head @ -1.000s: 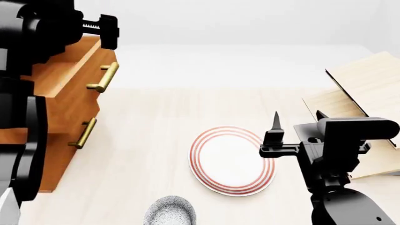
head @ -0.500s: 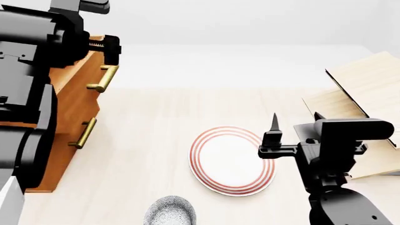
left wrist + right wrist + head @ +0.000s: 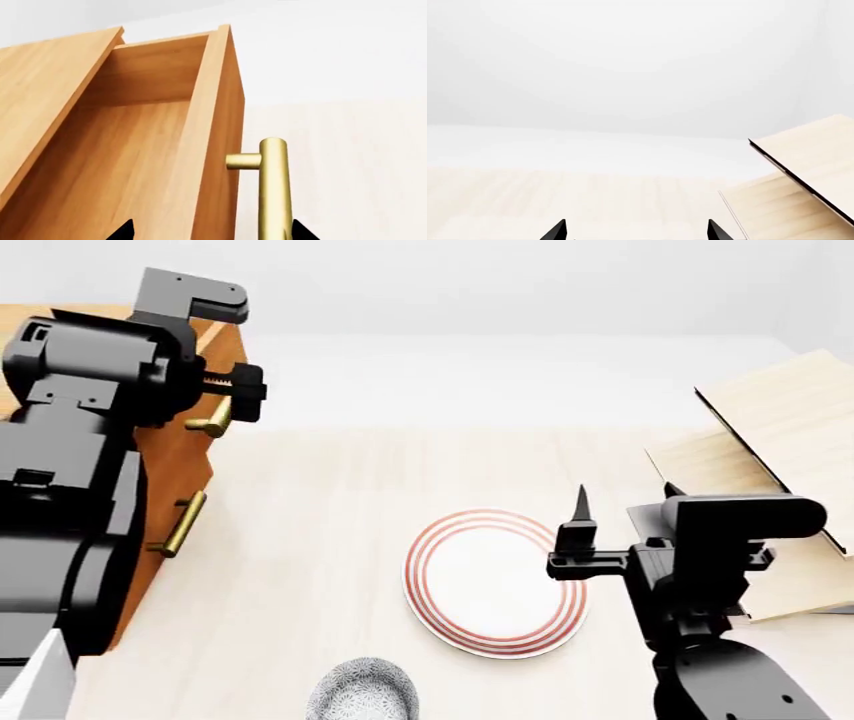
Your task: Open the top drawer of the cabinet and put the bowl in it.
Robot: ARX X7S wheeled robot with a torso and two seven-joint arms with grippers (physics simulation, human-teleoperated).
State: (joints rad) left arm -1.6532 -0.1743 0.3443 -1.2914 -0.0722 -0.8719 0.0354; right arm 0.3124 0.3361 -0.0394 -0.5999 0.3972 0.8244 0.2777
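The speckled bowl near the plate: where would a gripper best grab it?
Probably the bowl by its rim, coming from above: it sits upright with its mouth up, so one finger could go inside and one outside. The right gripper hangs nearest.

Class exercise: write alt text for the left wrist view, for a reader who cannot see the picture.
An open top drawer of an orange-brown cabinet shows an empty light wood interior. Its brass bar handle stands off the drawer front, between the two dark fingertips of the left gripper at the picture's edge.

One cabinet (image 3: 154,500), one bowl (image 3: 362,691), one plate (image 3: 494,582), two brass handles (image 3: 178,525).
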